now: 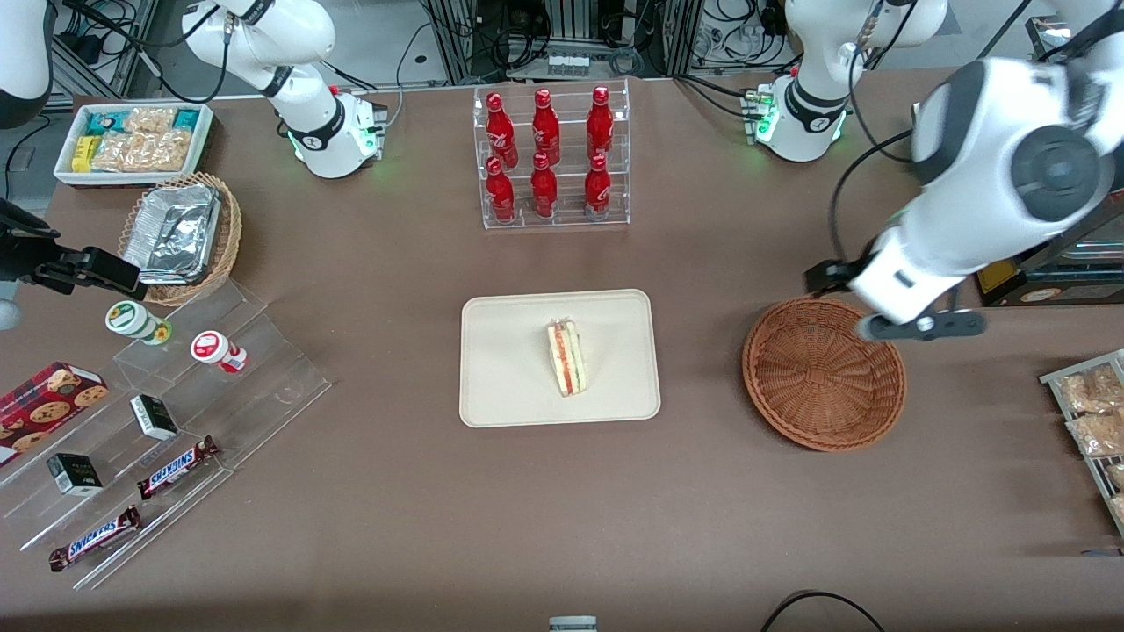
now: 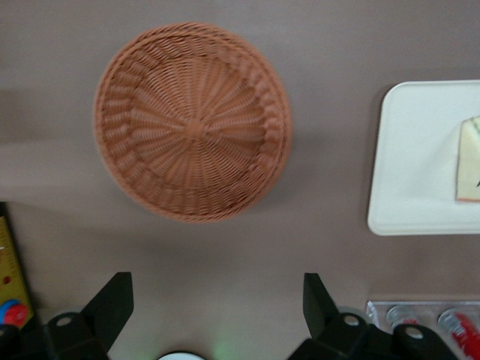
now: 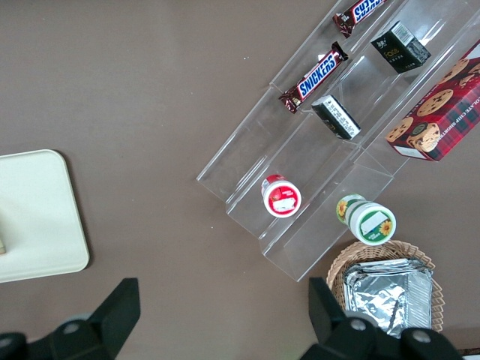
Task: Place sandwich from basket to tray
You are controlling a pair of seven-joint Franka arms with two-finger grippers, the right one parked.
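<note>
I am seeing the sandwich lying on the tray, standing on an edge near the tray's middle with its red and green filling facing up toward the front camera. The basket is sitting bare toward the working arm's end of the surface, well apart from the tray. My gripper is hovering above the surface just beside the basket's rim, on the side farther from the front camera; its fingers are spread wide and it is carrying nothing.

Judging from this, the transfer looks finished, so the risks I am weighing are mostly about pulling away. The arm is hanging high near the basket, and a careless low sweep could be catching the wicker rim and dragging the light basket across the surface. The rack of red bottles is standing farther from the front camera than the tray, so a wide swing toward the middle could be knocking it. The sandwich is balancing on a narrow edge; any bump to the tray could be tipping it flat or spilling its layers. I am keeping any retreat high and slow.
</note>
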